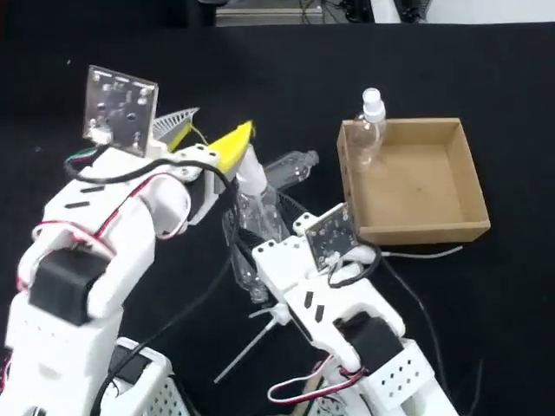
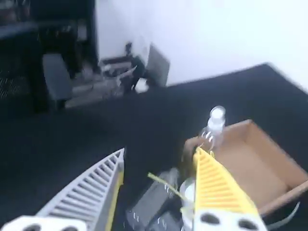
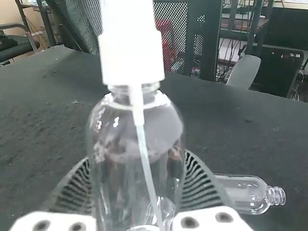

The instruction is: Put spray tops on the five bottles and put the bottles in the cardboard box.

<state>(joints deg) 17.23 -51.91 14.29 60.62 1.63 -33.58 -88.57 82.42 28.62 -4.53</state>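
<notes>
Bottle capped in right gripper

Right gripper clamps a bottle wearing its spray top, left of the box. Left gripper hangs half open just above the top. A topped bottle stands in the box's far left corner. An open bottle lies between.

Clear bottle, white spray top, brown cardboard box, black table

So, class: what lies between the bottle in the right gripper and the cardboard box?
A capless clear bottle lying on its side, shown in the high view.
</notes>
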